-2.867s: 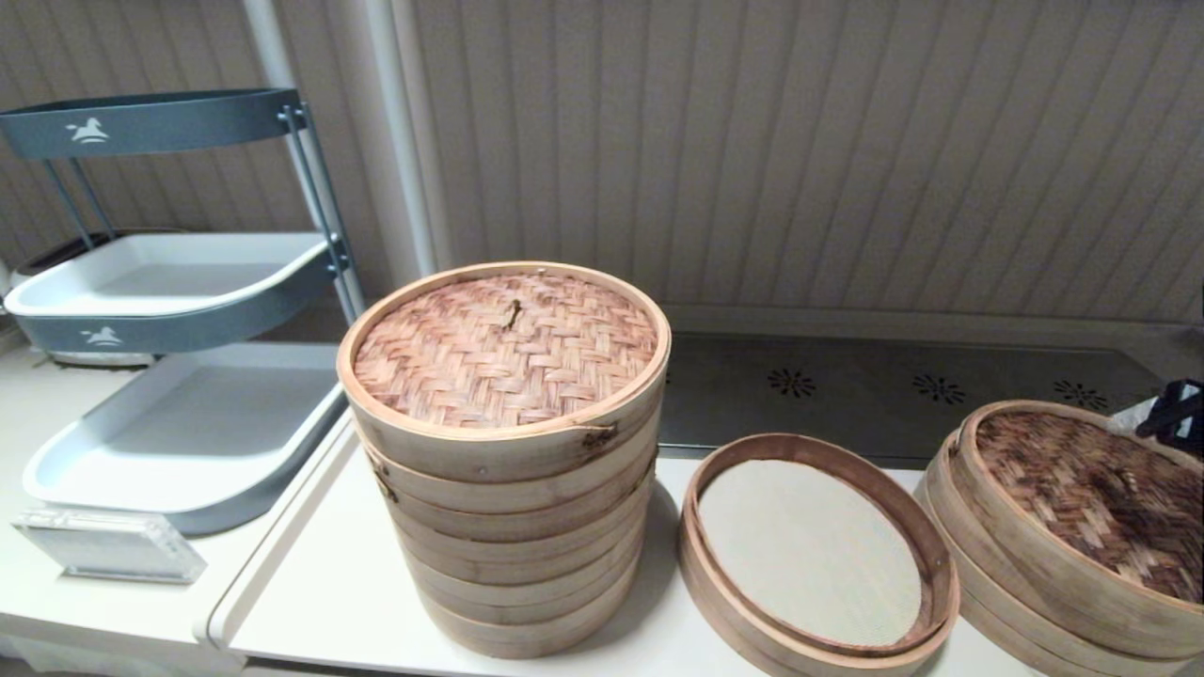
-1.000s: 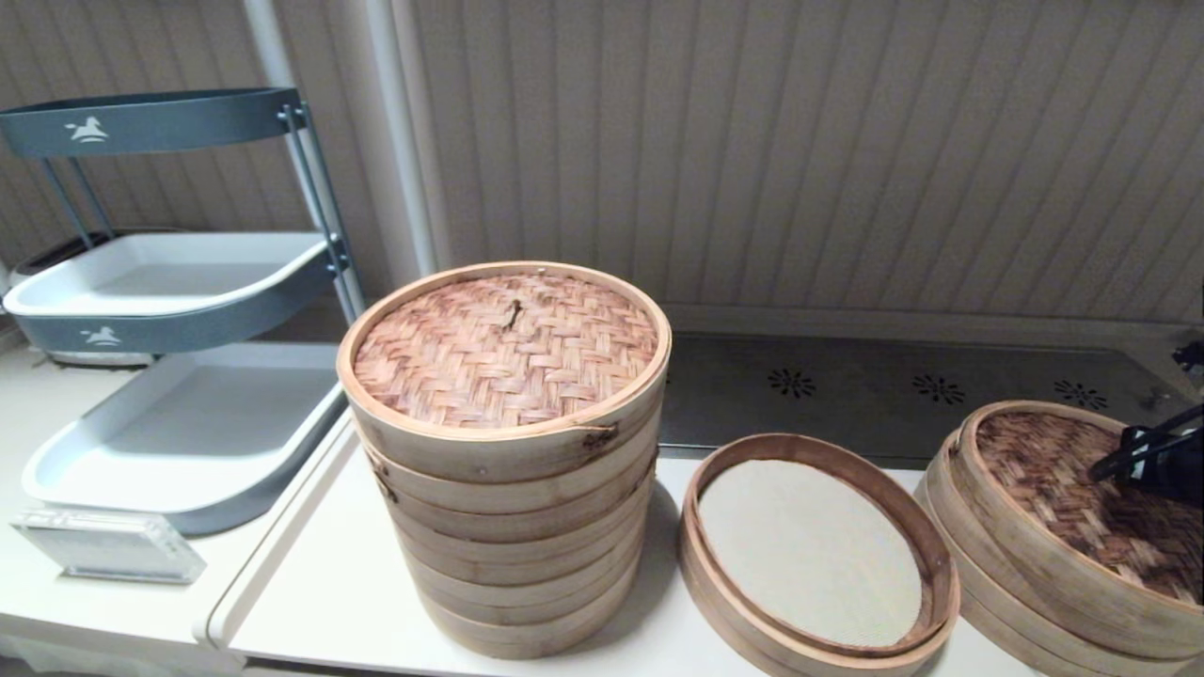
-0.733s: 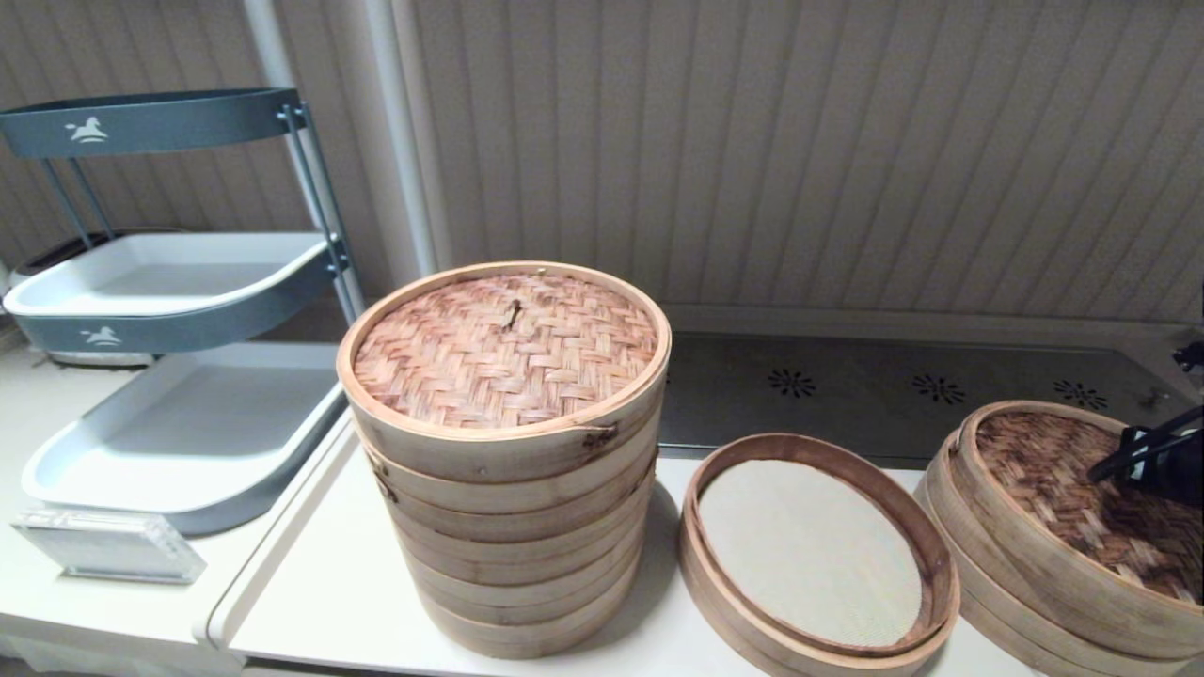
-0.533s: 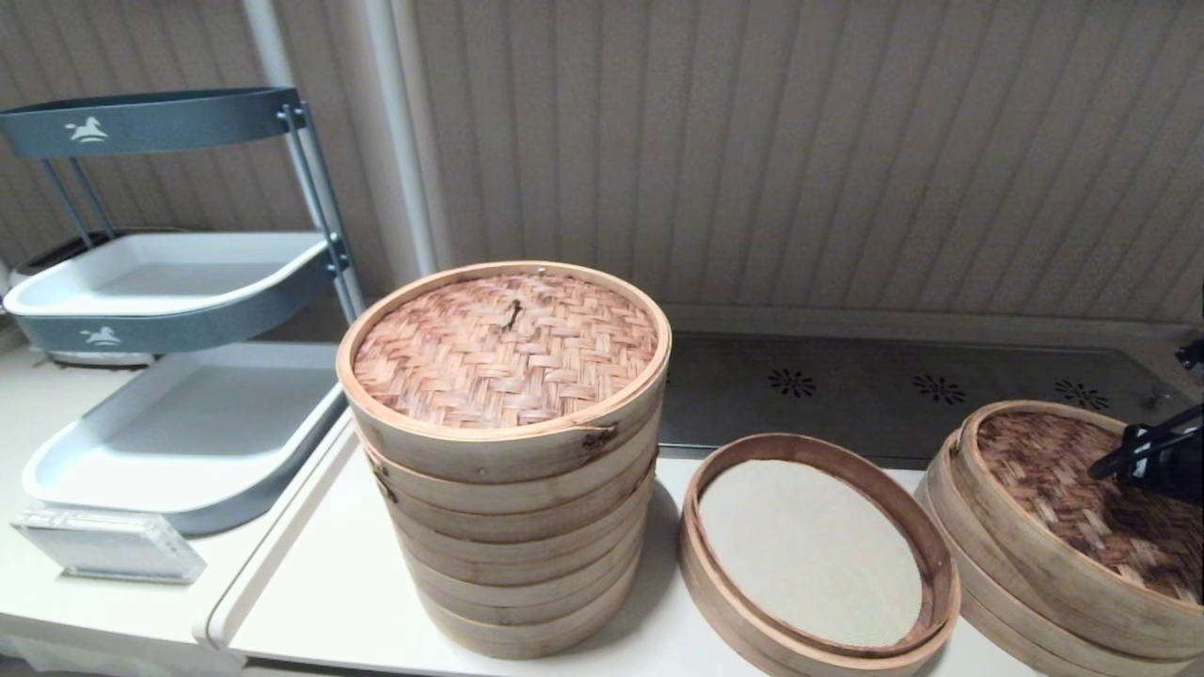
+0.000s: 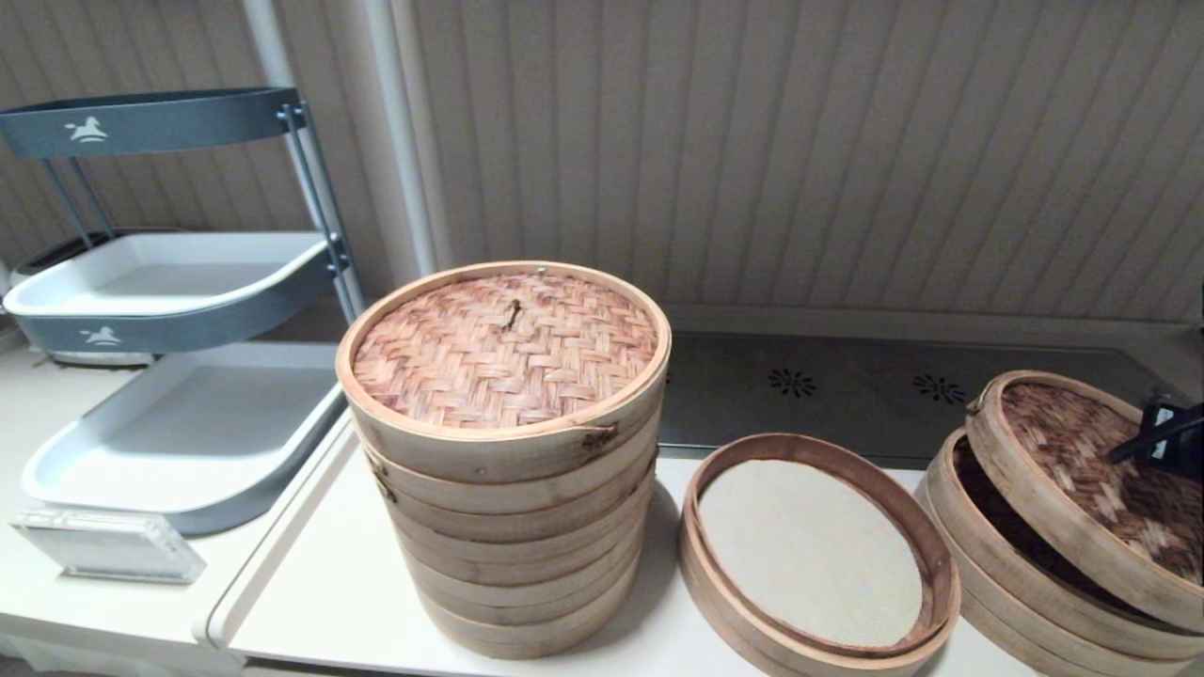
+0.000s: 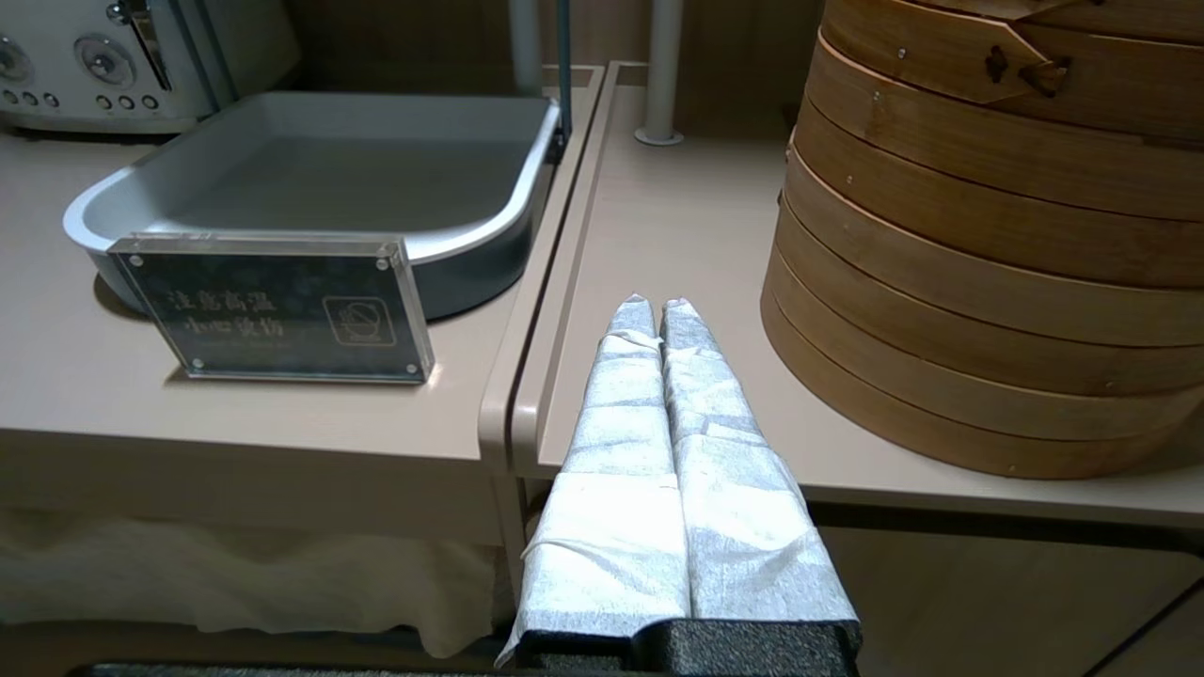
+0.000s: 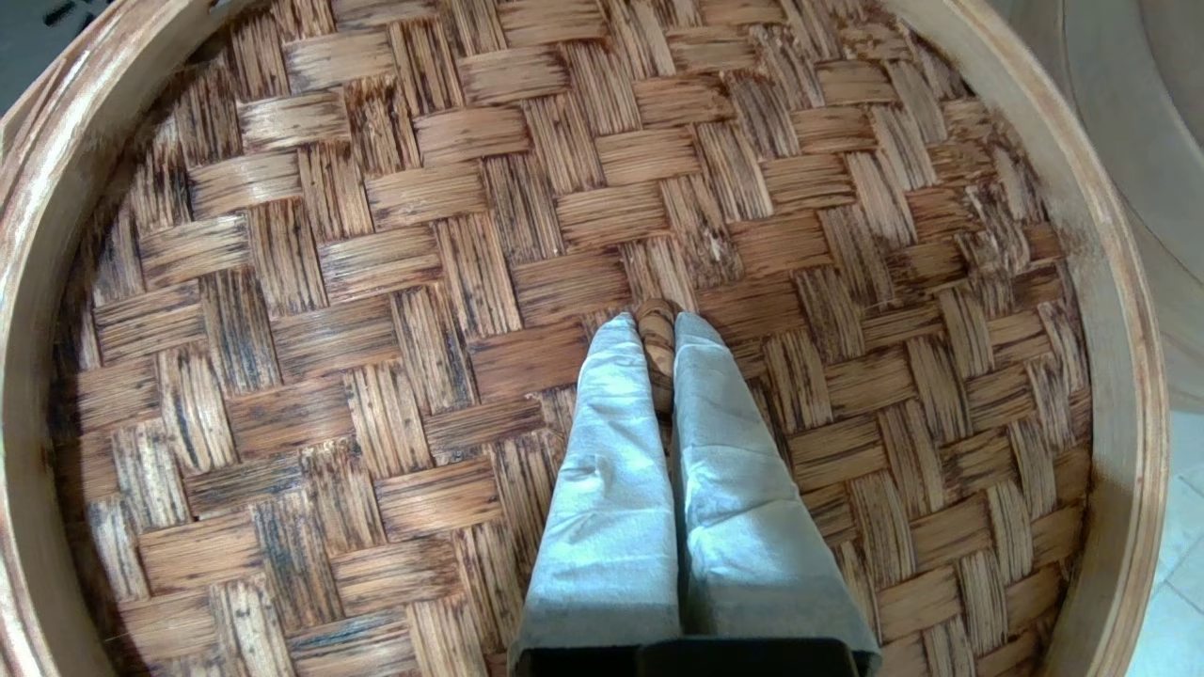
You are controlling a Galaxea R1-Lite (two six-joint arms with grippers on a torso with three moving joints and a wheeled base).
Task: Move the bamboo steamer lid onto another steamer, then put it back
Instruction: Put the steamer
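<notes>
The dark-woven bamboo steamer lid [image 5: 1082,470] hangs tilted above its own steamer base [image 5: 997,574] at the table's right, its left edge raised clear of the base. My right gripper [image 7: 657,324] is shut on the small knot [image 7: 656,331] at the lid's centre; in the head view only the gripper's dark body [image 5: 1152,437] shows at the right edge. The low steamer ring with beige mesh liner [image 5: 814,550] lies just left of that base, uncovered. My left gripper [image 6: 651,306] stays shut and empty at the table's front-left edge.
The tall many-tiered pale steamer [image 5: 508,451] with a reddish-tan lid stands left of the low ring. Grey trays on a rack [image 5: 179,423], an acrylic sign [image 6: 273,306] and a toaster [image 6: 113,56] occupy the left side. A dark cooktop [image 5: 875,385] runs behind.
The right gripper came down onto the lid, closed on its knot, and in the last half second lifted it; the lid now tilts clear of its base.
</notes>
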